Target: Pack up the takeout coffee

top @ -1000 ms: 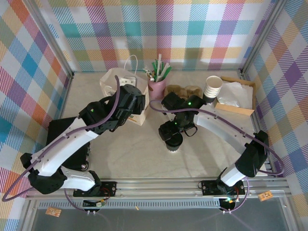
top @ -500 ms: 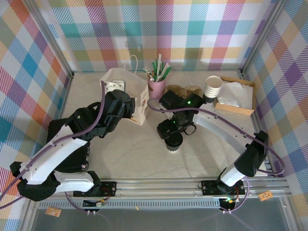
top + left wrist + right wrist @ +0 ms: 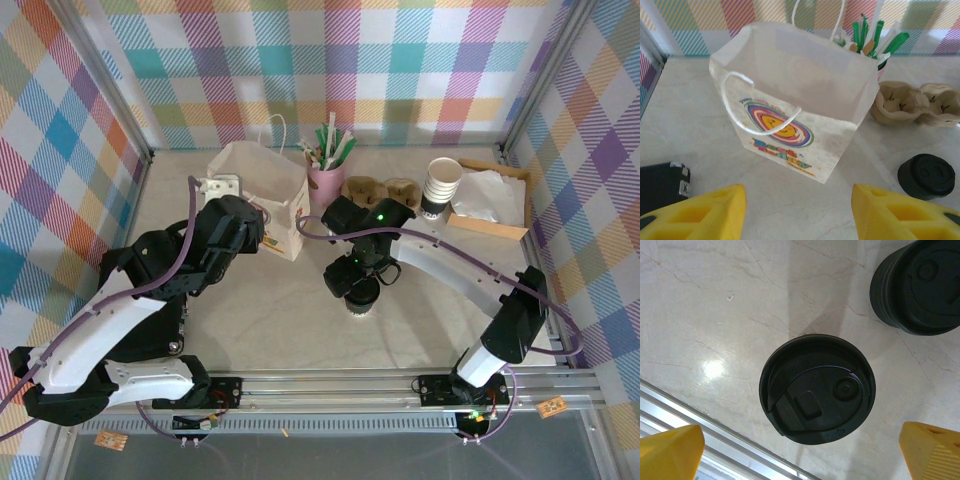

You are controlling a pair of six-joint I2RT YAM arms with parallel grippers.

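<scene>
Now that my left arm has drawn back from the paper bag [image 3: 790,95], its mouth stands clear, and the left pincer [image 3: 800,212] hangs released and empty. My right pincer [image 3: 800,450] is still over the takeout coffee [image 3: 817,388], jaws spread wide, grasping nothing. The cup stands on the counter [image 3: 715,315] beside the lid stack [image 3: 920,285], so I judge pickup comes next.

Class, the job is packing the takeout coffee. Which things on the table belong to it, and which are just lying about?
Job: lidded coffee cup, paper bag.
Lying about: lid stack, cup carrier, pink cup of straws, stacked white cups, wooden tray.
</scene>
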